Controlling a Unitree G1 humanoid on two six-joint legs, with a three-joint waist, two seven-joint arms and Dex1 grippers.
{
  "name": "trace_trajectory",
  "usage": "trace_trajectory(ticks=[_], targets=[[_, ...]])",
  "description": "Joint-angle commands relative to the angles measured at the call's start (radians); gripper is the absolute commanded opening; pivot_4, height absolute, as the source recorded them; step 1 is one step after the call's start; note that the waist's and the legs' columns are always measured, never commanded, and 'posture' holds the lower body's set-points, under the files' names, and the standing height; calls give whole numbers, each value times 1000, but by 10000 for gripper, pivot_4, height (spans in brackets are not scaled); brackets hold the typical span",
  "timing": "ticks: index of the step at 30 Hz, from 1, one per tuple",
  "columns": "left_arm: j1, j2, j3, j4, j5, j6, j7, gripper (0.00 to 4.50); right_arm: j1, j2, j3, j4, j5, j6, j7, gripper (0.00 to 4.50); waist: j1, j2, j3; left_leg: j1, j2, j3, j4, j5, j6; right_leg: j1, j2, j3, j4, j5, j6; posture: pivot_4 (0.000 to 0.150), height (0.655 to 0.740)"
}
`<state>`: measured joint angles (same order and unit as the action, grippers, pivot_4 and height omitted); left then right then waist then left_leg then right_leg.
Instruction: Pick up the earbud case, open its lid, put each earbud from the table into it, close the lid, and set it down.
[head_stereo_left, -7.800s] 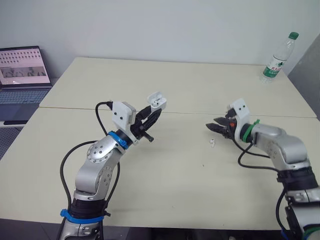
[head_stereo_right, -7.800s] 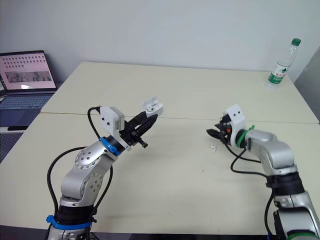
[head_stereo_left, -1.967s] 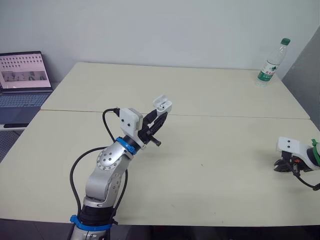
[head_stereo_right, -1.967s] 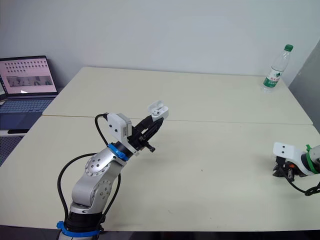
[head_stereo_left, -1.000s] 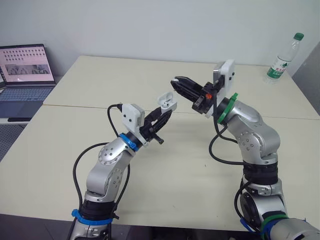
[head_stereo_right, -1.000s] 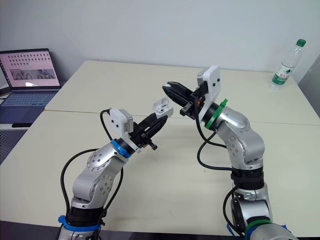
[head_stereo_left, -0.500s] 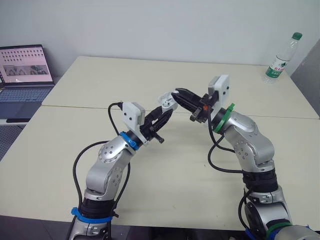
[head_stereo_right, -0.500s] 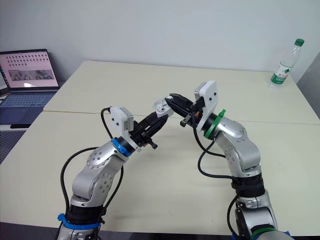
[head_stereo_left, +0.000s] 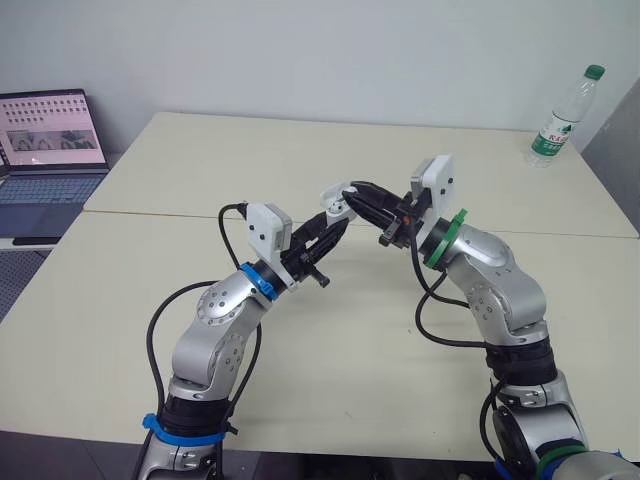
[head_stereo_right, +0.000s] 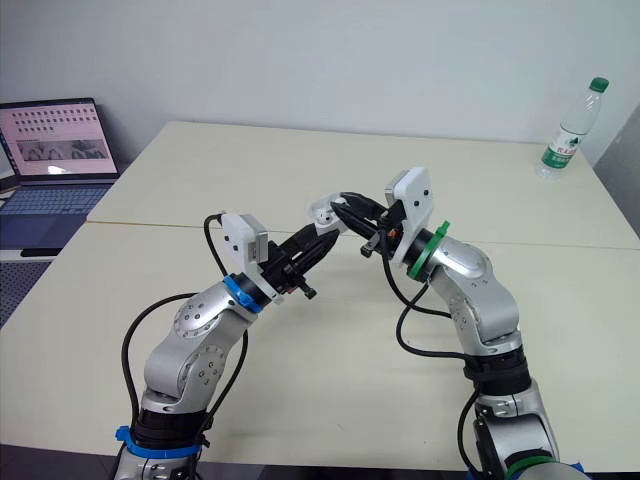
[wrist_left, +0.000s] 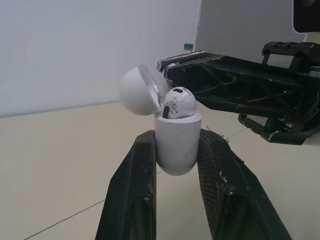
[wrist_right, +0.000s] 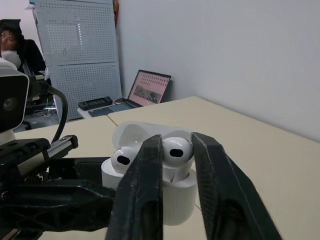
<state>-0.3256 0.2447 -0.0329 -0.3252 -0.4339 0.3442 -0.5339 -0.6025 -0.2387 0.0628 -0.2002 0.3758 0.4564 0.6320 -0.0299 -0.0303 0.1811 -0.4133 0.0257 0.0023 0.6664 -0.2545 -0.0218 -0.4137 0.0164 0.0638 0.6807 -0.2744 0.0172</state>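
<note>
My left gripper (head_stereo_left: 331, 218) is shut on the white earbud case (wrist_left: 177, 142), holding it upright above the table with its lid (wrist_left: 137, 90) tipped open. My right gripper (wrist_right: 176, 144) meets it from the right and is shut on a white earbud (wrist_right: 176, 150), whose stem sits down in the case's mouth. A second earbud (wrist_right: 121, 159) rests in the other slot beside it. In the head views the two grippers meet at the case (head_stereo_left: 336, 199) over the table's middle seam.
An open laptop (head_stereo_left: 50, 135) stands off the table's far left corner. A water bottle (head_stereo_left: 565, 110) stands at the far right corner. In the right wrist view, a person (wrist_right: 12, 40) sits by a pegboard in the background.
My right gripper, which was raised beside the case a second ago, has come down and leftwards onto the case's opening with the earbud. The left arm has barely moved.
</note>
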Motion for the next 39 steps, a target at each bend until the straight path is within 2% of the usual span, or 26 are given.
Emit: trace_trajectory(ticks=[1, 2, 6, 12, 18, 20, 22, 24, 26, 29, 39], targets=[[-9, -2, 2, -52, -13, -16, -1, 7838, -1, -4, -9, -20, 26, -10, 13, 20369, 0, 0, 0, 0, 0, 0, 0, 0, 0, 0, 0, 0, 0, 0, 0, 1500, 7400], [-9, -2, 2, -52, -13, -16, -1, 7838, -5, -2, -16, -22, 38, -2, 15, 24136, 0, 0, 0, 0, 0, 0, 0, 0, 0, 0, 0, 0, 0, 0, 0, 1500, 7400], [-2, -2, 0, -47, -7, -22, -3, 7838, -17, -3, -42, -22, 94, 34, 26, 24136, 0, 0, 0, 0, 0, 0, 0, 0, 0, 0, 0, 0, 0, 0, 0, 1500, 7400], [32, 3, 0, -49, 0, -30, -6, 7838, -63, -64, -199, -8, 339, 224, 42, 24136, 0, 0, 0, 0, 0, 0, 0, 0, 0, 0, 0, 0, 0, 0, 0, 1500, 7400], [53, 51, -36, -45, 23, -44, -65, 7838, -185, -173, -184, 213, 242, 200, 61, 24136, -2, 0, 0, 1, 0, 0, 0, 0, 0, 1, 0, 0, 0, 0, 0, 1500, 7400], [61, 71, -60, -44, 35, -57, -95, 7838, -233, -188, -138, 303, 169, 179, 52, 20511, -4, 0, 0, 3, 0, 3, -1, 0, 0, 1, 1, 2, 0, 0, 0, 1500, 7400], [62, 85, -74, -40, 42, -68, -117, 7838, -263, -199, -86, 354, 114, 163, 79, 15021, -4, 0, 0, 5, 0, 4, -2, 0, 0, 2, 1, 3, 0, 0, 0, 1500, 7400], [61, 99, -87, -38, 47, -74, -141, 7838, -292, -215, -18, 395, 60, 158, 131, 6548, -4, 0, 0, 5, 0, 4, -2, 0, 0, 2, 1, 4, 0, 0, 0, 1500, 7400], [57, 111, -100, -33, 59, -84, -160, 7838, -314, -219, 25, 424, 25, 149, 170, 336, -3, 0, 0, 5, 1, 4, -3, 0, 0, 1, 1, 4, 0, 0, 0, 1500, 7400], [59, 153, -137, -16, 123, -128, -196, 7838, -341, -223, 81, 422, 1, 147, 248, 336, -2, 0, 0, 4, 0, 4, -2, 0, 0, 1, 1, 4, -1, 0, 0, 1500, 7400], [67, 143, -118, -30, 118, -106, -171, 7838, -298, -323, 166, 217, 13, 241, 454, 336, -1, 0, 0, 4, 1, 3, -2, 0, 0, 2, 0, 2, -1, 0, 0, 1500, 7400]])
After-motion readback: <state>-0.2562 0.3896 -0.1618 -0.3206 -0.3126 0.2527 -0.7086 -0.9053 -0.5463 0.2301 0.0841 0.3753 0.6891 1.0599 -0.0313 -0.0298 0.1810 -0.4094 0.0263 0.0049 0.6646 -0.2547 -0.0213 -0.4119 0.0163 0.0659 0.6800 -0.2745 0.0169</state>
